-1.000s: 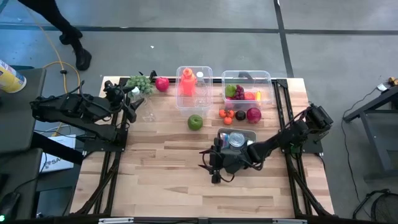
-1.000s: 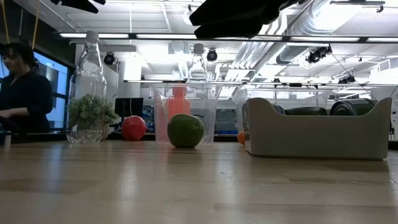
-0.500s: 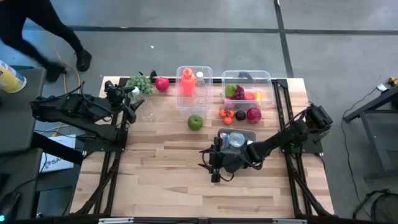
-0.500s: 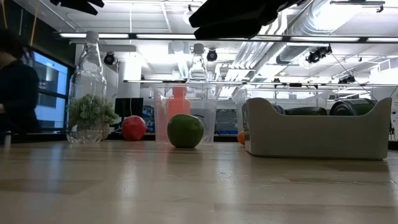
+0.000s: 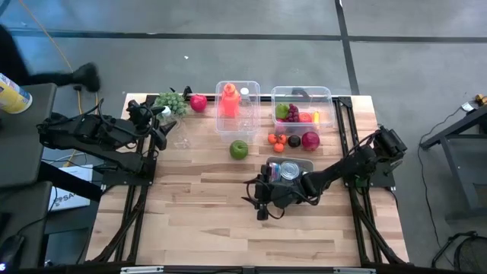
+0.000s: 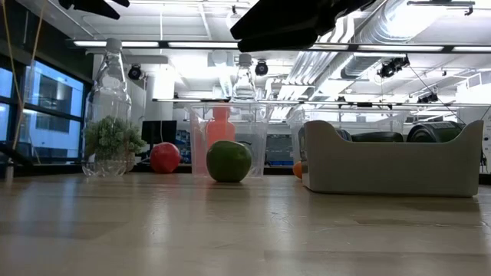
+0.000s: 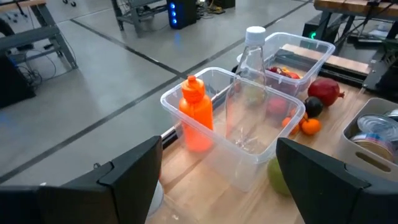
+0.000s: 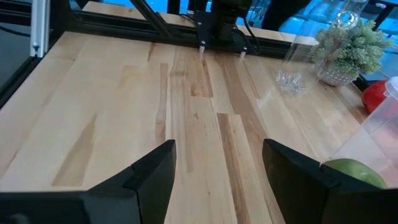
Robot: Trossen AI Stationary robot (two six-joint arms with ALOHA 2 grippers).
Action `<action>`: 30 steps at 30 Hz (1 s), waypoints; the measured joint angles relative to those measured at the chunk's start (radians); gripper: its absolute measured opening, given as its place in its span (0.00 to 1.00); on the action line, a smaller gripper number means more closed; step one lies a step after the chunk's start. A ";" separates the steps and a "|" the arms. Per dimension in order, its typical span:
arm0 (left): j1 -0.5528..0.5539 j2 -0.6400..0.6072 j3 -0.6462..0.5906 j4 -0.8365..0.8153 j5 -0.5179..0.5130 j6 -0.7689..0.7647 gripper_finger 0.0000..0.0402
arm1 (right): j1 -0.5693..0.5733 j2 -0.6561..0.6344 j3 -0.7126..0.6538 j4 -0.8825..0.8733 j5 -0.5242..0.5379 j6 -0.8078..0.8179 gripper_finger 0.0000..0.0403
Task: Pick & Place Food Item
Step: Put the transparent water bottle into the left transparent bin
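Both claws are released and hold nothing: the right claw (image 5: pixel 260 199) hangs near the round green apple (image 5: pixel 239 149), probably to take it. This apple lies free on the wooden table (image 5: pixel 198 221), just beside the clear plastic box (image 5: pixel 237 114); the left claw (image 5: pixel 158 129) waits at the table's edge.

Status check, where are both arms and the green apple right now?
Left gripper open, empty, waiting at the table's left edge. Right gripper open, empty, above bare wood mid-table. Green apple untouched, in front of the clear bin. Nothing between them.

The green apple (image 8: pixel 353 172) is cut off by the right wrist view's edge.
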 joint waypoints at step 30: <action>0.105 -0.002 -0.044 -0.183 -0.127 -0.335 0.76 | -0.006 0.000 0.000 0.054 0.000 -0.025 0.56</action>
